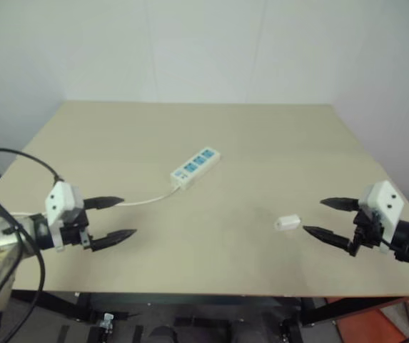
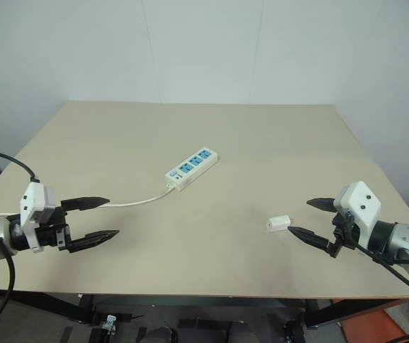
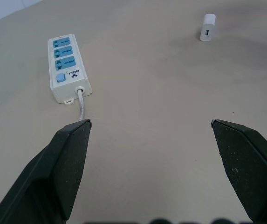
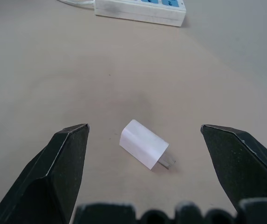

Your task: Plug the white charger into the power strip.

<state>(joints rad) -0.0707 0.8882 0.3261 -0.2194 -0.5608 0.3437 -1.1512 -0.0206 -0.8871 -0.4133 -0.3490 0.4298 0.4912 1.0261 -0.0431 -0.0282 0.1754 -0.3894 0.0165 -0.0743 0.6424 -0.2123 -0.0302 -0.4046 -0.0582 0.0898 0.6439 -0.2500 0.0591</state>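
We have not started yet: both the left gripper (image 1: 111,218) and right gripper (image 1: 327,217) are spread wide, holding nothing. The white charger (image 1: 288,223) lies on the table (image 1: 261,136) just before our right fingers, well apart from the power strip (image 1: 195,168), which lies farther beyond it.

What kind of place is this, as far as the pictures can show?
Probably a robot test room or lab, not a home: a plain light wooden table stands against bare white walls, carrying just the power strip and the white charger.
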